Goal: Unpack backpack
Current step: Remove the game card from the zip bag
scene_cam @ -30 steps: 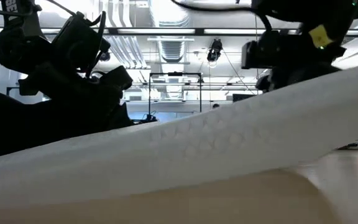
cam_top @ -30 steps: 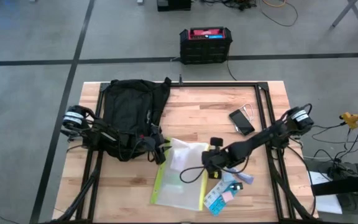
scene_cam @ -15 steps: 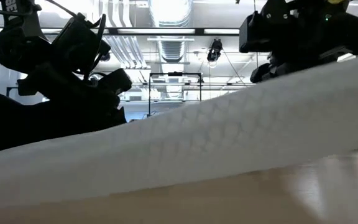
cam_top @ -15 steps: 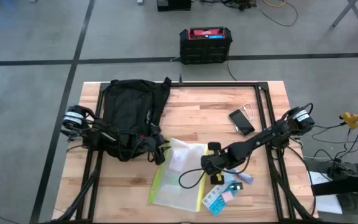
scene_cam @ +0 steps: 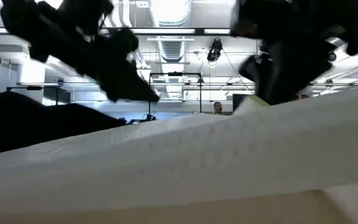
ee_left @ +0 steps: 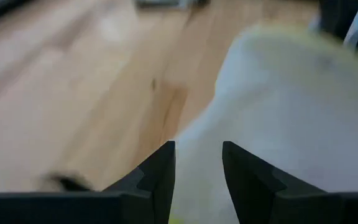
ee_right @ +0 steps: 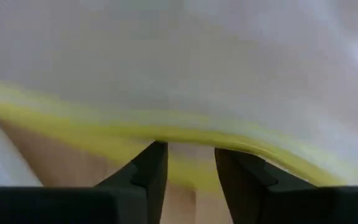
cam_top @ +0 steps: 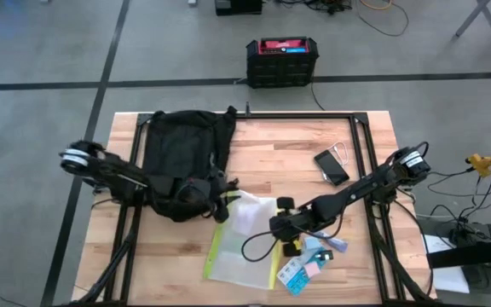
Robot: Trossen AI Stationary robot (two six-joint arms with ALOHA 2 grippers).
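The wooden desk (cam_top: 262,149) carries everything, ringed by a black frame. Largest on it is the black backpack (cam_top: 177,153), lying flat at the far left part of the desk, its rounded top toward the far edge and its straps and webbing bunched at the near end. Just beside those straps lies a translucent white pouch with a yellow-green edge (cam_top: 244,243), near the middle of the desk's front half; in the low view it fills the foreground as a pale slope (scene_cam: 229,155).

The left gripper (cam_top: 226,189) reaches across the backpack's near end to the pouch's far corner; its wrist view shows its jaws parted with a narrow gap and nothing between them, above the pouch (ee_left: 291,112). The right gripper (cam_top: 278,220) sits at the pouch's right edge. Its jaws stand slightly apart over the yellow-green border (ee_right: 166,134), which seems to run just ahead of the fingertips rather than between them, though the blur makes that hard to judge.

A dark phone (cam_top: 332,166) lies well apart toward the far right, and small blue and white cards (cam_top: 307,264) lie just beside the pouch's right front corner.
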